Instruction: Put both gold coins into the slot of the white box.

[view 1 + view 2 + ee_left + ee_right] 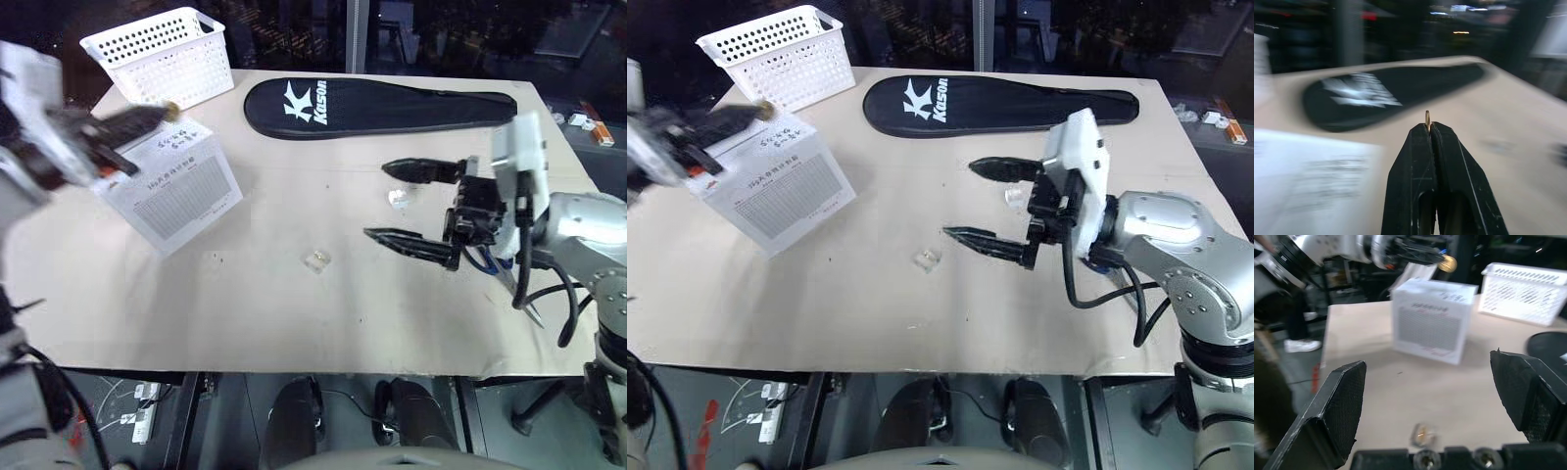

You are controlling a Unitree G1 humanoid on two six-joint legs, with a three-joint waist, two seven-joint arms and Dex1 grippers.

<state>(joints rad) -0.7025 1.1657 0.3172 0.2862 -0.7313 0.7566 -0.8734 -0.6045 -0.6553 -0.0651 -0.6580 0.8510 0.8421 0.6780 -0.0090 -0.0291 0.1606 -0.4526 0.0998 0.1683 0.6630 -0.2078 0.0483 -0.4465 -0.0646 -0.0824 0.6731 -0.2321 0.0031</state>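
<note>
1. The desk (294, 294) has a plain beige top; behind it are dark windows, and below its near edge cables lie on the floor.
2. On the desk stand a white perforated basket (162, 54) at the far left corner, a black Kason racket cover (377, 106) along the far edge, and the white box (174, 191) near the basket, turned at an angle.
3. Two small clear plastic pieces (316, 258) lie on the bare middle of the desk, one near the right end effector's far finger.
4. The left end effector (1428, 128) is closed on a gold coin (1427, 119), held on edge at the fingertips; the left wrist view shows the coin's thin rim between the two black fingers.
5. The head views place that coin (170, 108) just above the box's far top edge; the slot cannot be made out.
6. The right end effector (400, 201) hangs over the desk's right half, fingers spread wide and empty.
7. The right wrist view shows the coin's flat face (1447, 263) above the box (1432, 319).
</note>
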